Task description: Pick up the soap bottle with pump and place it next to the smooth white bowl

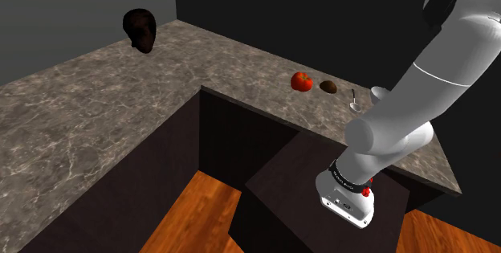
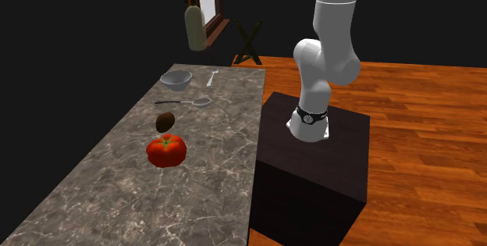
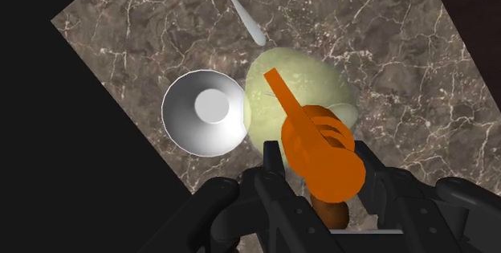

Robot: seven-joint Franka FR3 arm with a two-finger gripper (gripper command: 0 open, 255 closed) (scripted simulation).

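While the soap bottle (image 3: pixel 301 83) hangs well above the counter (image 3: pixel 385 59), the jaws are clenched on the neck under its orange pump (image 3: pixel 321 151), with the pale body pointing down. Seen along the jaws, that body sits just beside the white bowl (image 3: pixel 185 123), so we judge the carry nearly done and the set-down next. To do it well, we should lower straight down onto the bare stone beside the bowl's rim, without touching the rim or the nearby spoon (image 3: pixel 237 6). We should release only once the base rests flat (a bottle let go early would likely tip).

By our count there is one bottle and one bowl. There are two spoons, one beside the bowl (image 2: pixel 212 76) and one nearer the middle of the counter (image 2: pixel 187 102). There is also one red tomato (image 2: pixel 166 150), one small brown lump (image 2: pixel 165 121) next to it, and one dark head-shaped object (image 1: pixel 140 29) far off on the counter's other arm.
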